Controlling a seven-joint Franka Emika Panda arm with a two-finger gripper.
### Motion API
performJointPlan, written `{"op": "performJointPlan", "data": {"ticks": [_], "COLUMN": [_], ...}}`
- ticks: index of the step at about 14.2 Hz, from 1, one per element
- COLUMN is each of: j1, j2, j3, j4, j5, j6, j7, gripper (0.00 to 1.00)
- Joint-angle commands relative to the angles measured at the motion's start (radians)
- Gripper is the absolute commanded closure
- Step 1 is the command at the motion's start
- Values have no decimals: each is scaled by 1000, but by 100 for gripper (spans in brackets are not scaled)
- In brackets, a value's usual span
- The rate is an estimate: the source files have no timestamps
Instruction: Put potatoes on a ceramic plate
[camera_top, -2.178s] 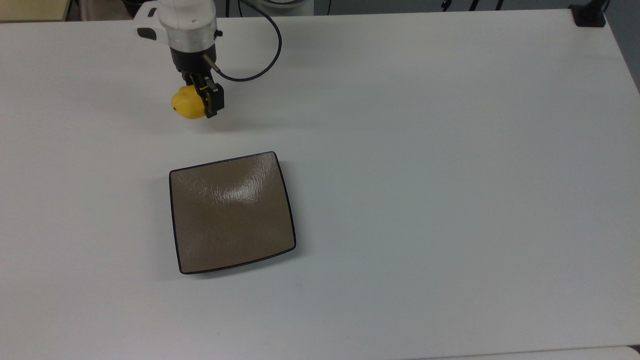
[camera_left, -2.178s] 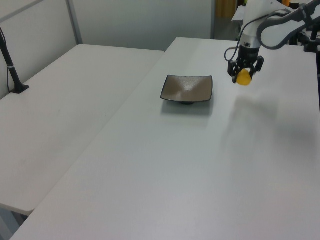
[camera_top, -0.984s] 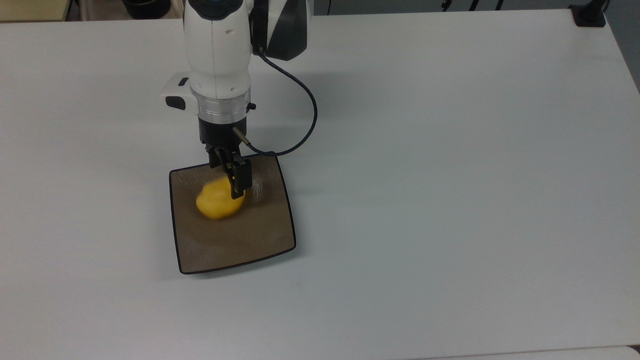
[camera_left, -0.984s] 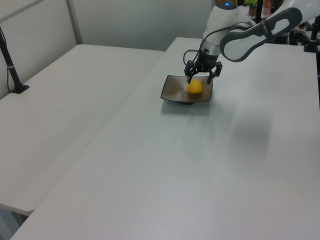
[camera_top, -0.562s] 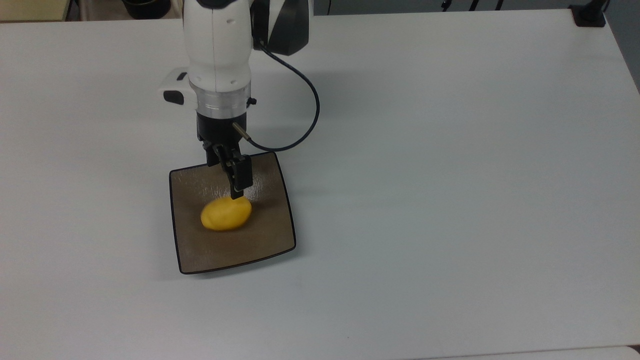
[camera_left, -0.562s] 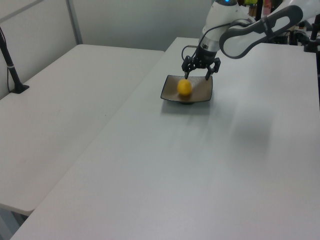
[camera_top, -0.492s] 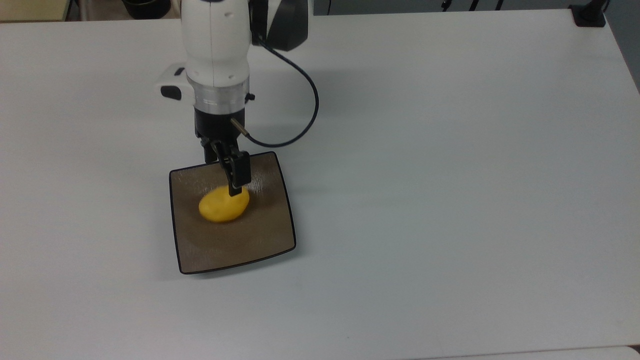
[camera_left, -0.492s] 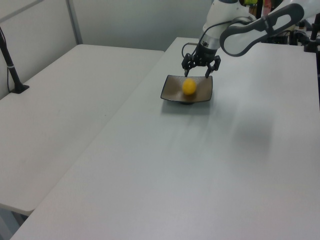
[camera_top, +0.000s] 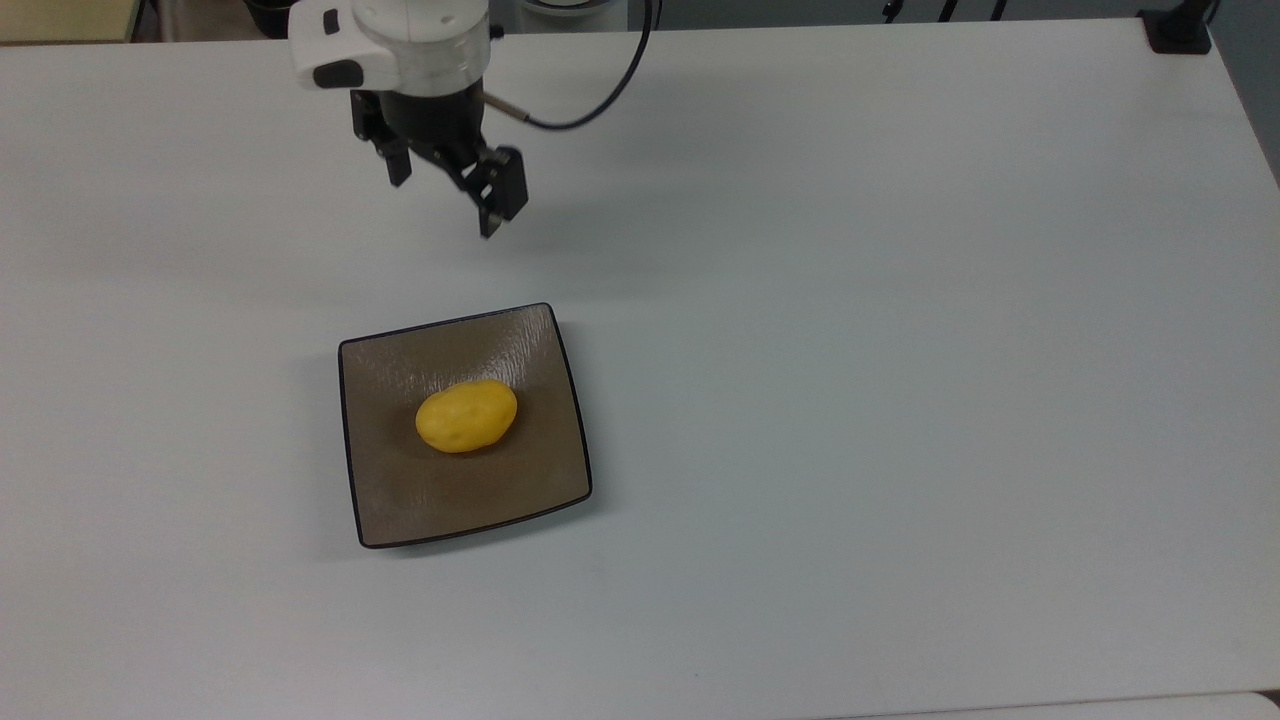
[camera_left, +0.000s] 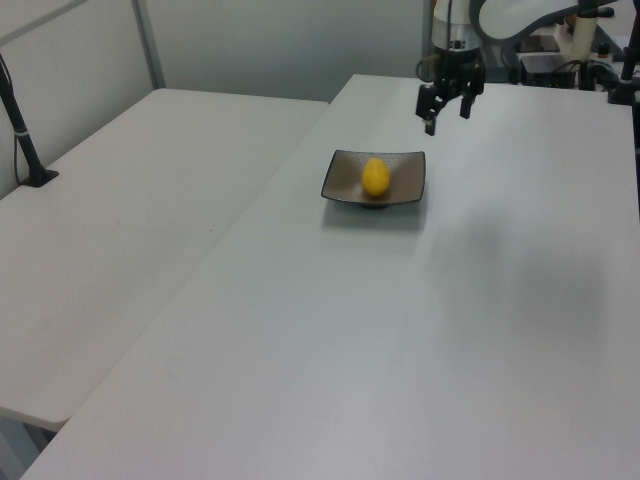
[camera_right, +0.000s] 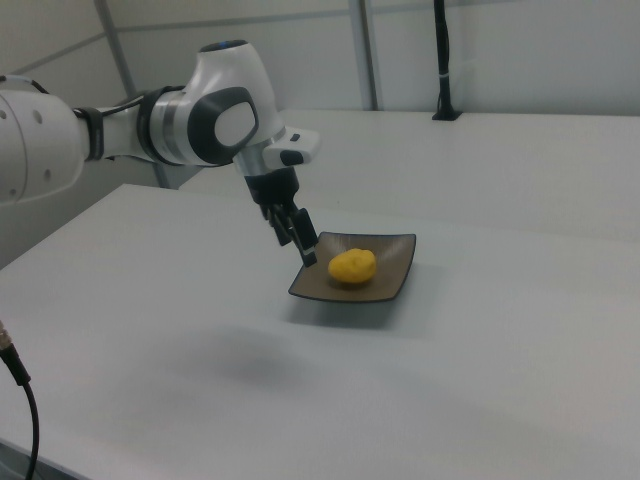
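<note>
The yellow potato (camera_top: 466, 416) lies on its side near the middle of the square ceramic plate (camera_top: 400, 510), well apart from the gripper (camera_top: 445, 195), which hangs in the air above the bare white table (camera_top: 900, 350) beyond the plate's far edge in the top view. In the left view the potato (camera_left: 376, 176) sits on the plate (camera_left: 343, 181) with the gripper (camera_left: 446, 110) raised off toward the left view's upper right; in the right view the gripper (camera_right: 293, 233) shows just to the right view's left of the plate (camera_right: 390, 282) and potato (camera_right: 352, 266). The fingers stand spread wide and hold nothing. They point down, tilted a little, below the white wrist from which a black cable (camera_top: 590, 100) loops away. The potato is smooth, lumpy and oval; the plate is glossy brown-grey with rounded corners, a thin dark rim and a faintly rippled surface. The arm (camera_right: 150, 125) is white with dark grey joints. Beyond, a second white table (camera_left: 120, 200) adjoins the first.
</note>
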Motion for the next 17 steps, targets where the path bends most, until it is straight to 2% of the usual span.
{"op": "performJointPlan", "data": {"ticks": [1,3,6,8,9,17], "j1": [11,31,40,4,-4,4], "j2": [-119,-157,-210,-237,-237,-228], "j3": [-1,-4,-27,-22,-18,-19], "j4": [-51,-51,-47,-45,-44,-47], "j5": [7,11,46,149,167,155], "j6": [-180,-259,-277,-265,-267,-254], "j7": [-298,-415,-434,-436,-437,-440], "gripper": [0,0,0,0,0,0]}}
